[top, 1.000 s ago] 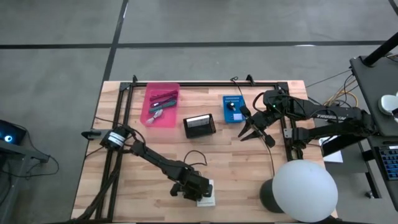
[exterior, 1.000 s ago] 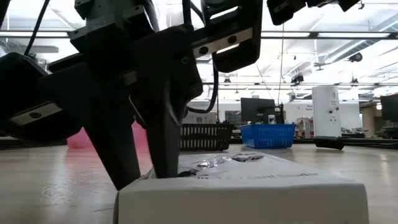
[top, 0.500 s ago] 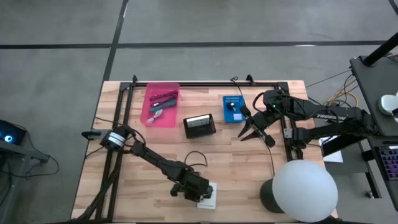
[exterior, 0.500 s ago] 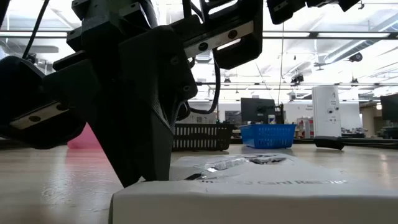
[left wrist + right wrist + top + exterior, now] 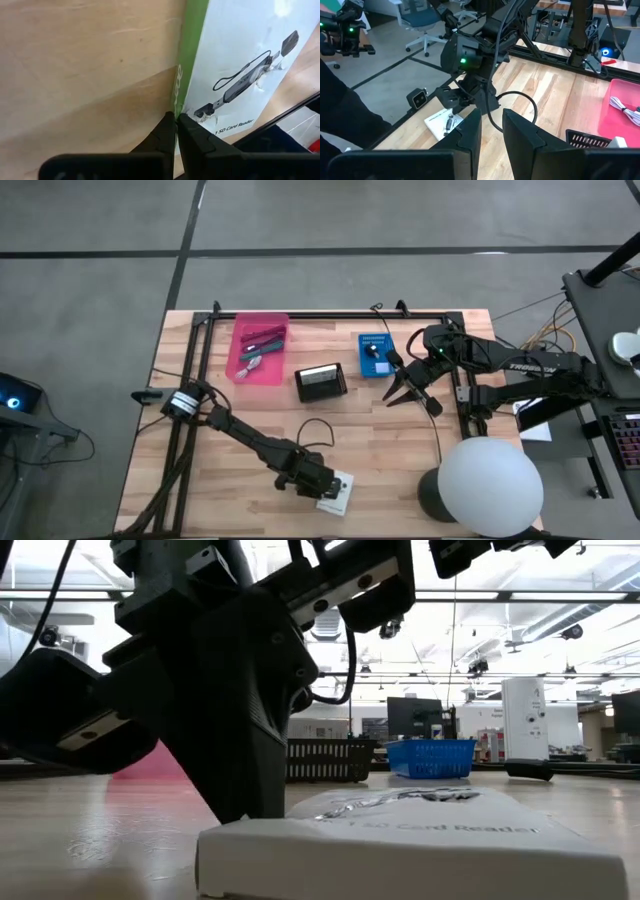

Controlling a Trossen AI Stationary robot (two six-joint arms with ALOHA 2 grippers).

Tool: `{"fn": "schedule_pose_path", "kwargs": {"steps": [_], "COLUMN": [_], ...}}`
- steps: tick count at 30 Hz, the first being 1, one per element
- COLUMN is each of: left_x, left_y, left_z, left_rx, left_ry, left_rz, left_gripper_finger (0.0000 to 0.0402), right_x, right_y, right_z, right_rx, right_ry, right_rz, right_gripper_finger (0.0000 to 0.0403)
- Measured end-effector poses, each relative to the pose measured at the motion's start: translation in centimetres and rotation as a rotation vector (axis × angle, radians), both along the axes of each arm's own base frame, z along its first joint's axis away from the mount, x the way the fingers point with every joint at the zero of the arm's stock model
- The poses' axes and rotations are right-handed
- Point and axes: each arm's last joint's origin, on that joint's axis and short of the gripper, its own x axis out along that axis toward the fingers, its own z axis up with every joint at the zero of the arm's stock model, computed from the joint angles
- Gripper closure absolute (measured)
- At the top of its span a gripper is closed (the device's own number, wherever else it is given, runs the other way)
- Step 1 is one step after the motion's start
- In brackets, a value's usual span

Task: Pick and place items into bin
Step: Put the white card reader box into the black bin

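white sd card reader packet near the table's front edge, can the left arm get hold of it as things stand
Probably yes. The left gripper is right at the white flat packet, its shut fingertips against the packet's green edge. Nothing blocks it, but the fingers would need to open first.

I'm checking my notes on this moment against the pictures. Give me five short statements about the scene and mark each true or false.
1. The left gripper is down at the white card reader packet near the table's front edge. True.
2. The left jaws stand wide open. False: in the left wrist view they are pressed together at the packet's green edge.
3. The pink bin is empty. False: several items already lie in it.
4. The right gripper hangs open beside the blue bin. True.
5. The black basket stands between the pink bin and the blue bin. True.
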Motion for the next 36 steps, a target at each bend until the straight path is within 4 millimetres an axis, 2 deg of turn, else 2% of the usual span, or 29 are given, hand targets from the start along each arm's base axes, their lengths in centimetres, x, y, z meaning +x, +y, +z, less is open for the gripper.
{"fn": "schedule_pose_path", "kwargs": {"steps": [13, 28, 36], "left_x": [-0.2, 0.2, -0.2], "left_y": [0.5, 0.6, 1.0], "left_z": [2.2, 2.7, 1.7], "left_rx": [0.081, 0.104, 0.111], "left_ry": [-0.105, -0.182, -0.164], "left_rz": [0.01, -0.047, -0.042], "left_gripper_finger": [0.0401, 0.0401, 0.0401], "right_x": [0.0, 0.0, 0.0], "right_y": [0.0, 0.0, 0.0], "right_z": [0.1, 0.1, 0.1], "right_rx": [0.0, 0.005, 0.006], "right_ry": [-0.001, 0.002, 0.002], "right_rz": [0.0, -0.002, -0.002], "right_gripper_finger": [0.0335, 0.0335, 0.0335]}}
